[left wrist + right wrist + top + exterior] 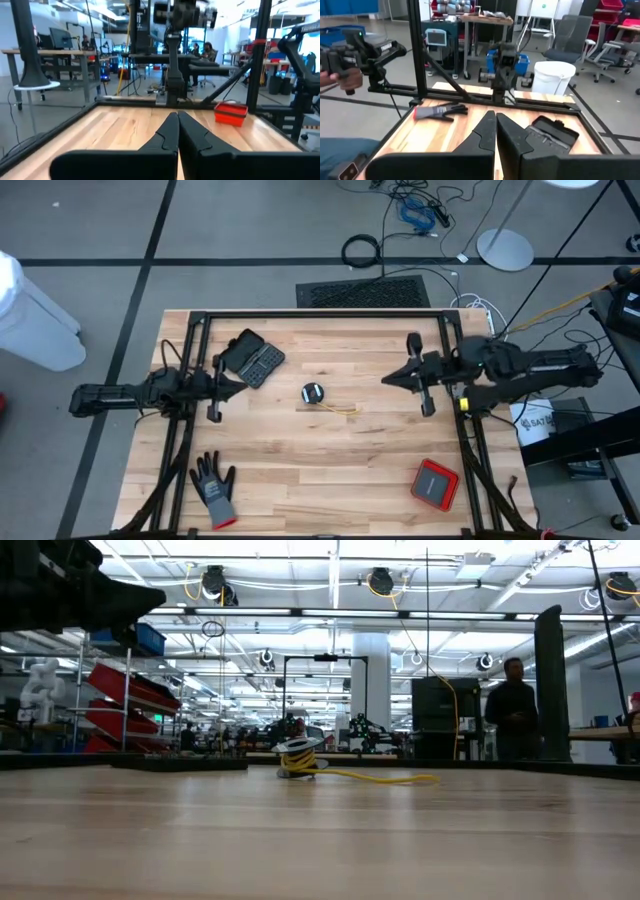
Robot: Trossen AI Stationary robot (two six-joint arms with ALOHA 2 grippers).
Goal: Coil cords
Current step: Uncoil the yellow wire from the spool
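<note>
Overhead, we see the yellow cord (pixel 318 395) mid-counter, both grippers, left gripper (pixel 238 383) and right gripper (pixel 388 379), clenched empty beside it. Low down, its loose tail trails; a careless grab could unwind the coil.

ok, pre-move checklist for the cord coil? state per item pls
1. Yellow cord in view on the table: ok.
2. Cord fully coiled: not ok; a loose tail trails from the ring.
3. Left claw clear of the cord: ok; shut, empty, off to one side.
4. Right claw clear of the cord: ok; shut, empty, on the other side.
5. Claws opened for a grasp: not ok; both shut.
6. Glove, black case and red box away from the cord: ok.
</note>
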